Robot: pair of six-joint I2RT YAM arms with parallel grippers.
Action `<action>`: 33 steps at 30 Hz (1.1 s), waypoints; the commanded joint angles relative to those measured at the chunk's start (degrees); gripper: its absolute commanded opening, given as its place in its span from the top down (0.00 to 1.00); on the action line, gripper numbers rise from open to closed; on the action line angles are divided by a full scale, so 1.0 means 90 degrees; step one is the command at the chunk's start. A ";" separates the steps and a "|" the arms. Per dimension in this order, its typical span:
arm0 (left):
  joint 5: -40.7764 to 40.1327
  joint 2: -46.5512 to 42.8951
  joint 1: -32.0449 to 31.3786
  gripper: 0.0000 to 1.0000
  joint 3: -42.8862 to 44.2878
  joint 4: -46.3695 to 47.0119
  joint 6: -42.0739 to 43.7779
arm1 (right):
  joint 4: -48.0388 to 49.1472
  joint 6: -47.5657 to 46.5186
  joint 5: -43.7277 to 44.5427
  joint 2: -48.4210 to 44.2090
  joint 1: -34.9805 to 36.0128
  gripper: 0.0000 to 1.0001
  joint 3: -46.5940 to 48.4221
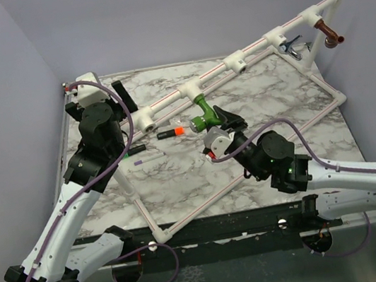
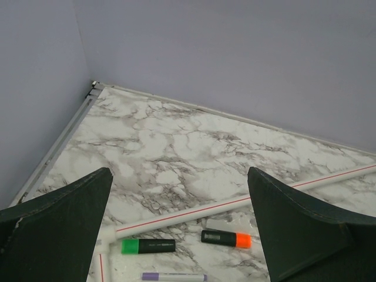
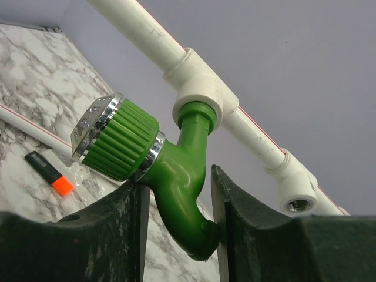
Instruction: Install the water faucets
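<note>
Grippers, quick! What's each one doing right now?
Left gripper: open, holding nothing.
Right gripper: closed on the green faucet.

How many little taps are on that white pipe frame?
3. The green tap sits in a middle fitting, gripped by the right pincer; the chrome tap is further right; the copper-brown tap hangs at the far right end.

Overhead wide — wrist views close, sharing orange marker (image 2: 226, 238).

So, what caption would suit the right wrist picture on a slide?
Right end effector grips the green faucet, its inlet set in a white tee fitting on the pipe.
</note>
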 commanded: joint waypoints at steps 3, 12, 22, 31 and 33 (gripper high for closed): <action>0.0735 0.0170 -0.0210 0.01 -0.0671 -0.2140 0.0149 | 0.0367 0.1268 -0.0578 -0.0187 0.0045 0.83 0.0255; 0.0712 0.0226 -0.0210 0.01 -0.0612 -0.2156 0.0147 | -0.1070 -0.0789 -0.1456 -0.0894 0.0052 0.22 0.0322; 0.0753 0.0366 -0.0203 0.01 -0.0358 -0.2404 0.0072 | -0.2013 -0.2576 -0.1677 -0.0595 0.0052 0.12 0.0710; 0.0857 0.0444 -0.0201 0.01 -0.0304 -0.2546 0.0016 | -0.1416 -0.3895 -0.1525 -0.0128 0.0052 0.15 0.0436; 0.0856 0.0444 -0.0201 0.01 -0.0283 -0.2565 0.0015 | -0.1213 -0.4109 -0.1406 -0.0031 0.0051 0.16 0.0405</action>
